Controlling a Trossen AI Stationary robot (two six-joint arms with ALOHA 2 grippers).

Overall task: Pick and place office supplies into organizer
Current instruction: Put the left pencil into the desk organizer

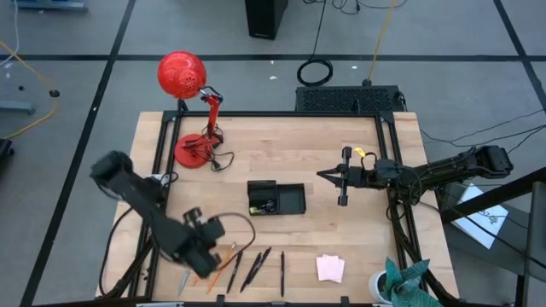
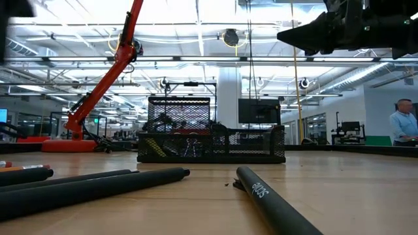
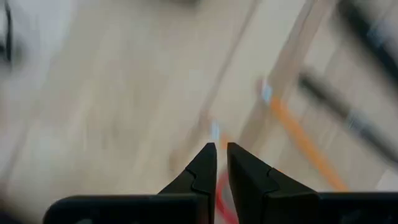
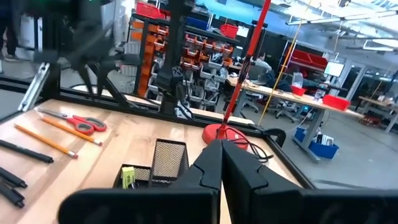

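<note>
The black organizer (image 1: 275,198) stands mid-table, with a yellow-green piece (image 4: 127,176) in one compartment. Along the near edge lie dark pens (image 1: 256,269), orange pencils (image 1: 215,277) and red-handled scissors (image 4: 78,121); a pink sticky-note pad (image 1: 330,268) lies to their right. My left gripper (image 1: 207,253) hovers over the pencils and scissors, pointing steeply down, its fingers (image 3: 205,165) shut with only a slit between them and nothing held. My right gripper (image 1: 328,175) hangs shut above the table, right of the organizer.
A red desk lamp stands on its round base (image 1: 194,152) at the far left, its head (image 1: 181,75) beyond the table's far edge. A black frame borders the table's far and side edges. The wood between the organizer and the pens lies bare.
</note>
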